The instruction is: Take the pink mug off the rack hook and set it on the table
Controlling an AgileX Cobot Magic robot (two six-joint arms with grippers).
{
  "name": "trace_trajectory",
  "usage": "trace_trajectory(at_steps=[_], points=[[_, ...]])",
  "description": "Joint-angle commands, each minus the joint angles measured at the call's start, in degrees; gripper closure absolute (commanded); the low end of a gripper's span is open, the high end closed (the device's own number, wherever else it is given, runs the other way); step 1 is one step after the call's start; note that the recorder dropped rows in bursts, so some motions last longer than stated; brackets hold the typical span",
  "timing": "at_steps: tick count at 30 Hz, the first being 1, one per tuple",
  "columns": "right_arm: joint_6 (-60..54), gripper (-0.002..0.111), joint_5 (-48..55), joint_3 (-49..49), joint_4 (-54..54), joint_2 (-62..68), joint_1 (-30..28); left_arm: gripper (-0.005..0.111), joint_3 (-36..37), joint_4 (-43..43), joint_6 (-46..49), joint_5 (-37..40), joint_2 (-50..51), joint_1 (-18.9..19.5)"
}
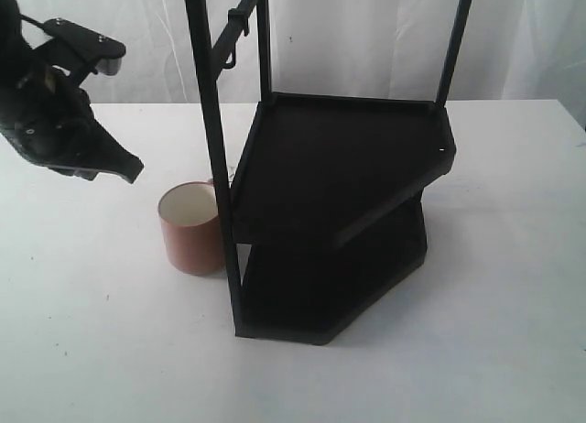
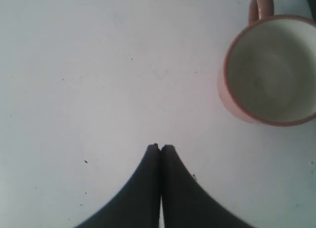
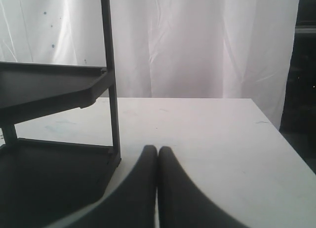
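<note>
Pink mug point(image 1: 190, 229) stands upright on the surface point(image 1: 92, 341), mouth up, just beside the left front post of the rack point(image 1: 339, 157). The rack hook point(image 1: 234, 29) up on the slanted bar is bare. I judge the placing done, or all but.

Handling (judgement, not measured): glazed ceramic, so rigid with no give under a grip and likely slick. It would chip or crack if dropped or knocked against the metal post. It is small and probably light enough for one arm. If I needed a hold, I would pinch the wall across the rim, one finger inside the cream interior and one outside. The other option is the loop handle point(image 2: 260, 5), which sits on the side toward the rack post (narrow loop, less forgiving).

Left fingers point(image 2: 143, 193): pressed together tip to tip, no gap visible, nothing between them. They hang above bare surface, with the mug off to one side and clear of them.

Right fingers point(image 3: 138, 188): likewise closed and empty, well above the table beside the rack, touching nothing I can see.
</note>
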Motion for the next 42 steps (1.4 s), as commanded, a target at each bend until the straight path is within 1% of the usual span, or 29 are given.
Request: trace_trajectory(at_steps=[1,4,10,12,16,19,21,24,27,29,35,37,39,42], points=[[0.1,0.108,0.3,0.3,-0.1,-0.3,-0.2,0.107,8.2,-0.5,-3.6,-6.6,-7.6,0.2],[0.1,0.108,0.3,0.3,-0.1,-0.3,-0.2,0.107,14.2,-1.7,-4.3,-9.4,-12.8,0.2],[0.1,0.108,0.3,0.3,-0.1,-0.3,-0.2,0.107,24.5,-5.4,-4.3,-10.8,-23.3,0.2],[0.1,0.108,0.3,0.3,-0.1,-0.3,-0.2,0.107,27.1,-6.1,-4.3,-11.6,-26.9,0.2],[0.1,0.108,0.3,0.3,-0.1,-0.3,-0.2,0.107,33.0,-10.2,-3.9,-12.7,-35.1,0.2],[0.1,0.108,0.3,0.3,-0.1,-0.3,-0.2,0.107,36.0,-12.2,-3.9,-12.6,-40.8,0.2],[0.1,0.108,0.3,0.3,-0.1,-0.3,-0.2,0.107,37.3,-13.0,-3.9,-10.7,-44.4,0.2],[0.1,0.108,0.3,0.3,-0.1,-0.3,-0.2,0.107,37.5,-13.0,-4.0,-3.5,-48.0,0.2],[0.1,0.108,0.3,0.3,-0.1,-0.3,-0.2,0.107,37.5,-13.0,-3.9,1.3,-49.7,0.2],[0.1,0.108,0.3,0.3,-0.1,-0.3,-0.2,0.107,37.5,-13.0,-3.9,2.5,-50.0,0.2],[0.1,0.108,0.3,0.3,-0.1,-0.3,-0.2,0.107,37.5,-12.8,-3.9,1.8,-50.0,0.2],[0.1,0.108,0.3,0.3,-0.1,-0.3,-0.2,0.107,37.5,-11.2,-3.9,1.1,-50.0,0.2],[0.1,0.108,0.3,0.3,-0.1,-0.3,-0.2,0.107,37.5,-11.0,-3.9,-0.9,-50.0,0.2],[0.1,0.108,0.3,0.3,-0.1,-0.3,-0.2,0.107,37.5,-11.0,-3.9,-7.7,-50.0,0.2]])
